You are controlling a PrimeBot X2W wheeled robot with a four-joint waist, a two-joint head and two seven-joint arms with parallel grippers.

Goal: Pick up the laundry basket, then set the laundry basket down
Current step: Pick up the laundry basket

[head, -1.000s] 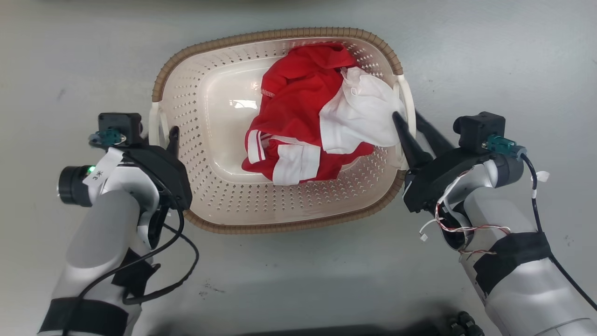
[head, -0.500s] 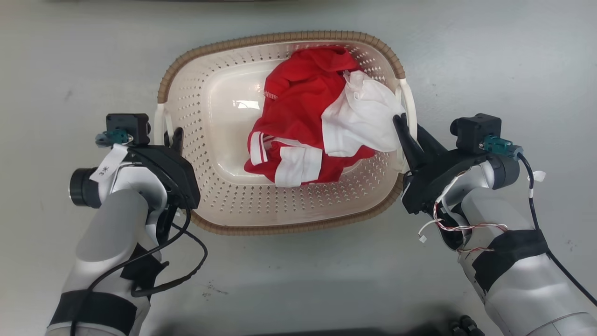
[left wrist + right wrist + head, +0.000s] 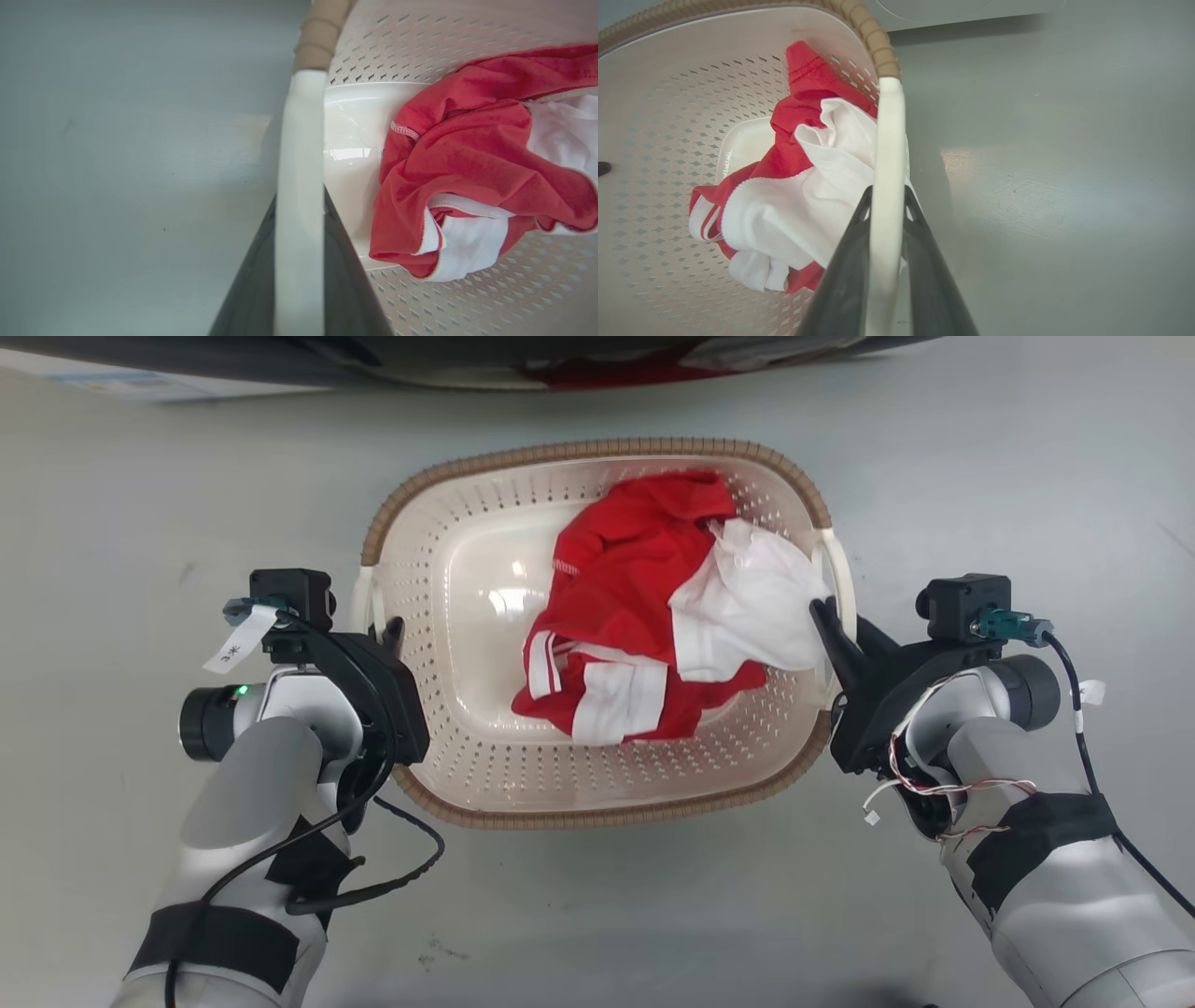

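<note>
Left hand (image 3: 381, 627) closed around left handle (image 3: 299, 186). Centre: laundry basket (image 3: 597, 819) between both arms over grey floor (image 3: 140, 476), holding red-and-white clothes (image 3: 644, 616). Right hand (image 3: 837, 613) closed around right handle (image 3: 887, 163).

A crumpled red garment (image 3: 630, 579) with white striped bands lay bunched, a white cloth (image 3: 756, 607) touching its right side. Grey floor (image 3: 168, 476) spread around; a dark curved edge (image 3: 392, 359) crossed the far side.
</note>
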